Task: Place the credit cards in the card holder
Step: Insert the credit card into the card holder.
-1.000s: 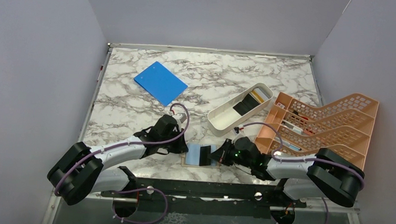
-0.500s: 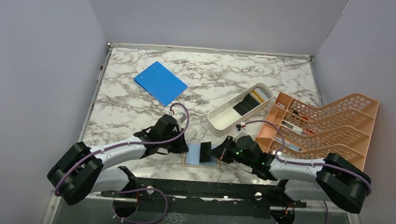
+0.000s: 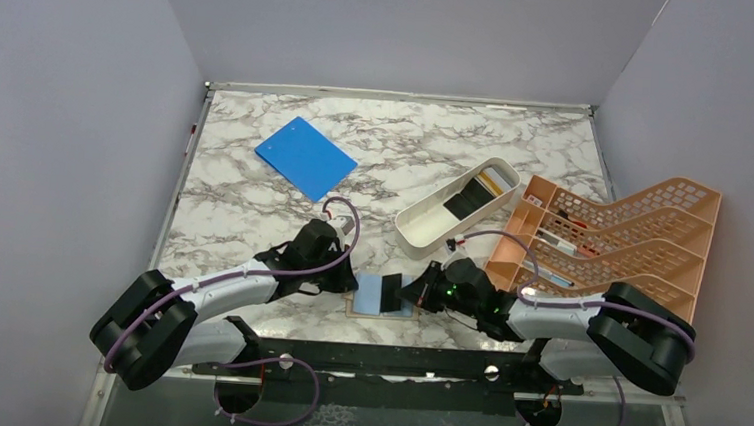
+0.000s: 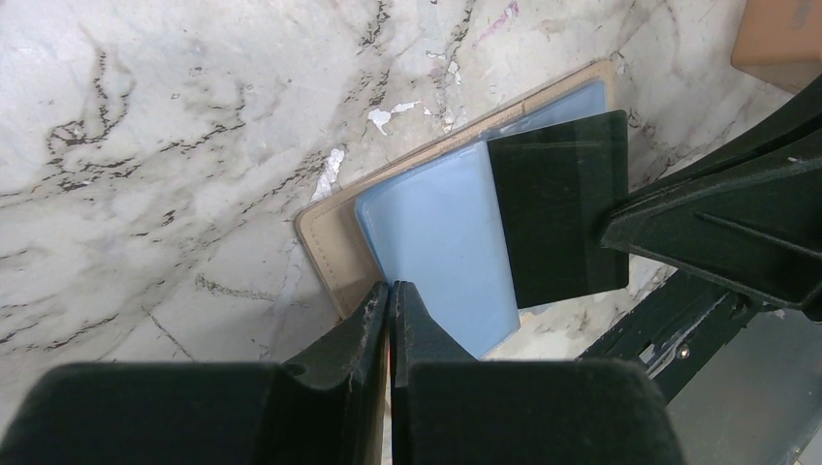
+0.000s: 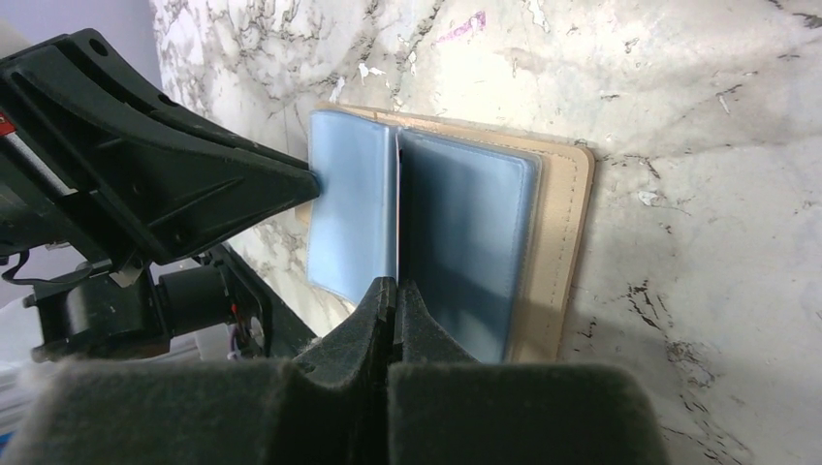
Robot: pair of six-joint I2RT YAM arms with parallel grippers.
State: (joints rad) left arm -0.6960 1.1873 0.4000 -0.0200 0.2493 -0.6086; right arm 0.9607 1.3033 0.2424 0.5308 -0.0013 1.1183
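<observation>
The tan card holder (image 3: 372, 295) lies open at the table's near edge, its light blue sleeves facing up (image 4: 446, 232). My left gripper (image 4: 390, 289) is shut on the near left edge of a blue sleeve. A black credit card (image 4: 557, 218) is held over the holder's right half. My right gripper (image 5: 392, 286) is shut on it. In the right wrist view the card (image 5: 397, 203) shows edge-on, along the holder's middle fold. More cards lie in the white tray (image 3: 422, 231), a black one (image 3: 466, 199) among them.
An orange lattice rack (image 3: 632, 241) stands at the right, close to the tray's end. A bright blue board (image 3: 305, 157) lies at the back left. The holder sits close to the black rail along the table's front edge (image 3: 383, 359).
The right gripper has shifted the black card only slightly over the holder's right half and is still moving slowly. The left gripper has kept its hold without moving.
</observation>
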